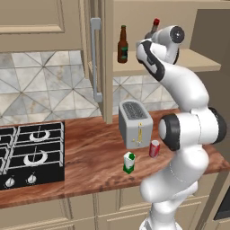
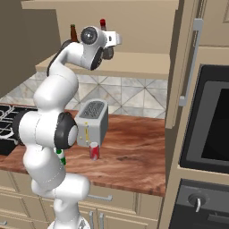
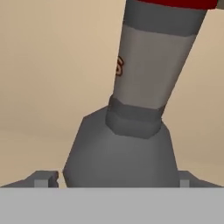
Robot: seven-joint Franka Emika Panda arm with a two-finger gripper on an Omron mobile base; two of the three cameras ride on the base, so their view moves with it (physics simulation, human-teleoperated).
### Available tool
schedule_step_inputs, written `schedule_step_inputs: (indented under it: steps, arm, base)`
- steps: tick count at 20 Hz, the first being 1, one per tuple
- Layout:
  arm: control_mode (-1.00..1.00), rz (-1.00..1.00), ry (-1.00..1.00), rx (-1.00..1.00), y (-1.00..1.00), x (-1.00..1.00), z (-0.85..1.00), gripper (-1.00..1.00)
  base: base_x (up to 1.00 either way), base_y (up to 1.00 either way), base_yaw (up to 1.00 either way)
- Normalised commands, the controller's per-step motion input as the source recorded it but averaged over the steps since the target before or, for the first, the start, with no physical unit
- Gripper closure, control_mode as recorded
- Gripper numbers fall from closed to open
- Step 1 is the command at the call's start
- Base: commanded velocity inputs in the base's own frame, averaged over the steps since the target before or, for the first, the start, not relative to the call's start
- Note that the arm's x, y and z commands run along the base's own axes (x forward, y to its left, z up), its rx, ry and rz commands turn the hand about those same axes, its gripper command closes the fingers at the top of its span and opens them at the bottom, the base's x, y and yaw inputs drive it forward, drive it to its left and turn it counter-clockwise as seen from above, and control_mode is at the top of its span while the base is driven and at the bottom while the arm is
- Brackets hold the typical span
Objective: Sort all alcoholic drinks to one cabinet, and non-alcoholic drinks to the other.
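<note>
Grey bottle (image 3: 131, 109) with red cap is tilted at the open cabinet's shelf (image 1: 197, 60), right of the beer bottle (image 1: 122, 45). In the hand view it sits dead centre between the pincer (image 3: 118, 180) tips, very close to the camera. Finger tips (image 3: 41, 180) stand off either side of the bottle's body with a sliver of gap on the left one, so the pincer is wide and not clamping it. Right tip looks just beside the body; can't tell if it touches.

In the left base view the red cap (image 1: 155, 22) peeks above the arm's wrist; the bottle body is hidden behind the hand. In the right base view the cap (image 2: 103, 22) shows just behind the wrist, the beer bottle (image 2: 73, 32) to its left, mostly hidden by the arm.

Beer bottle: upright on the same shelf, near the open door's edge, well clear of the hand.

On the worktop (image 1: 90, 152): red can (image 1: 154, 148) upright just right of the toaster (image 1: 135, 124); carton (image 1: 129, 162) upright in front of the toaster, near the worktop's front edge. Both well below the pincer and apart from it.

Cabinet door (image 1: 96, 58) is swung open, grey bar handle facing the left base camera. Hob (image 1: 31, 152) at worktop's left end. Oven (image 2: 208, 125) on the right in the right base view.
</note>
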Motion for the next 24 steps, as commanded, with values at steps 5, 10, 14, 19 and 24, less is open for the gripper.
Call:
schedule_step_inputs:
  steps: [5, 10, 14, 19, 24]
  arm:
    - [-1.00, 0.00, 0.01, 0.00, 0.00, 0.13, 0.00, -1.00]
    - [-1.00, 0.00, 0.00, 0.00, 0.00, 0.06, 0.00, -1.00]
    - [-1.00, 0.00, 0.00, 0.00, 0.00, 0.06, 0.00, -1.00]
    - [-1.00, 0.00, 0.00, 0.02, -0.12, -0.26, 0.00, -1.00]
    - [-1.00, 0.00, 0.00, 0.08, -0.11, -0.94, -0.03, -1.00]
  base:
    - [0.00, 0.00, 0.00]
    - [0.00, 0.00, 0.00]
    - [0.00, 0.00, 0.00]
    - [0.00, 0.00, 0.00]
    - [0.00, 0.00, 0.00]
